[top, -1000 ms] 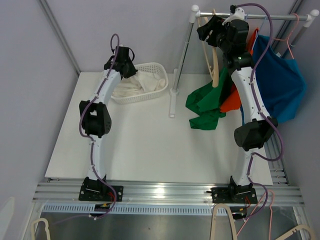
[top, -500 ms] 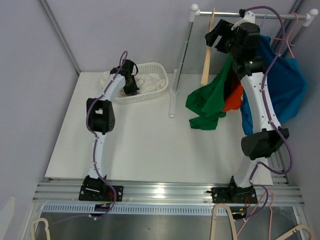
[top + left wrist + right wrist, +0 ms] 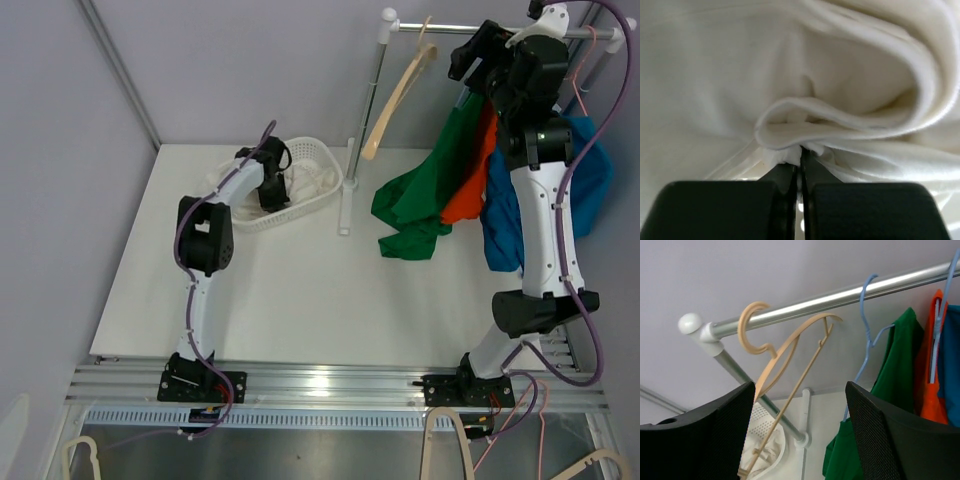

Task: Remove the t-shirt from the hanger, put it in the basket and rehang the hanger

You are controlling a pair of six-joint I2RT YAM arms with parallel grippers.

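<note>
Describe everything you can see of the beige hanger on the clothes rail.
The beige hanger is bare, with no garment on it. It looks like smooth plastic or pale wood and has a wide open hook, sloping shoulder arms and a thin lower bar. Its hook sits over the metal rail close to the white end cap, apart from the green shirt. It hangs tilted, not level, with its lower end toward the white basket. Only the rail touches it.
</note>
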